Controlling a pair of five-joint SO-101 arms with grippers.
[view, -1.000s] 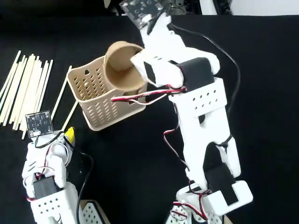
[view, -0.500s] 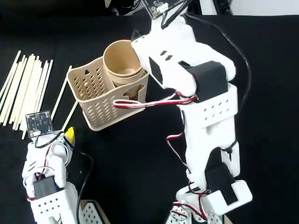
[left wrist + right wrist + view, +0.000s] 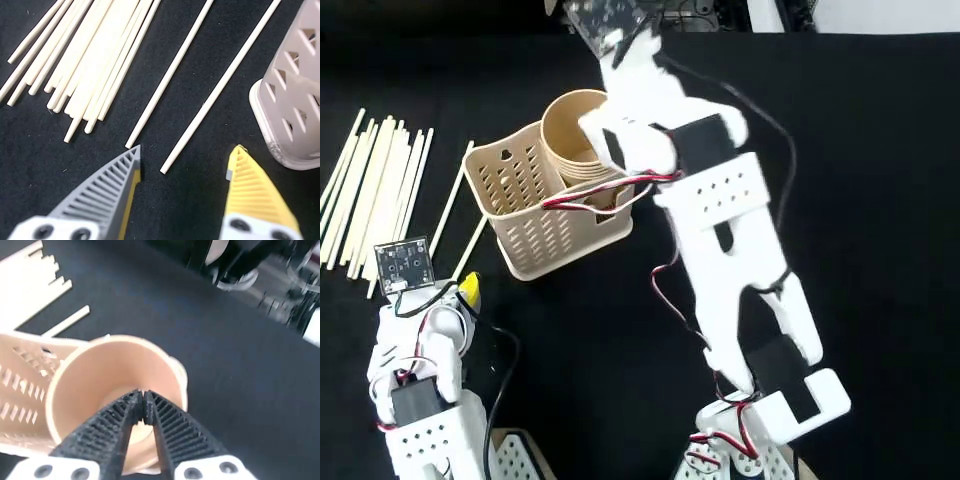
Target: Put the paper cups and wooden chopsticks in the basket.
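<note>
On black desk (image 3: 880, 150): beige slotted basket (image 3: 535, 235), upright. Inside it, nested stack of paper cups (image 3: 570, 125), at the end nearer the right arm (image 3: 720, 250). Mouth of top cup up, rim well above basket wall, whole stack leaning a little.

Right hand (image 3: 143, 393) directly over the stack. Black fingers (image 3: 175, 430) pressed together, barely a sliver btwn them, tips down inside the top cup's mouth. Grips nothing, w/ cup rim outside the fingers on every side. Prob. not touching the cup's inner wall, but hard to be sure from the right wrist view.

Wooden chopsticks (image 3: 375, 185) all out on the desk, none in basket. Main bundle loose, fanned approx parallel, well apart from basket on the side away from the right arm. Two stray sticks (image 3: 450, 200) btwn bundle and basket, apart from each other, the one nearer the basket just beside its foot.

Left arm (image 3: 420, 400) at near edge of desk. Left hand (image 3: 187, 148) low over the desk by the near ends of the strays. Spread wide, grey finger (image 3: 117, 182) and yellow finger (image 3: 250, 185) well apart. Holds nothing, w/ bare desk and the end of one stray btwn the tips, the other stray's end just at the grey tip.
</note>
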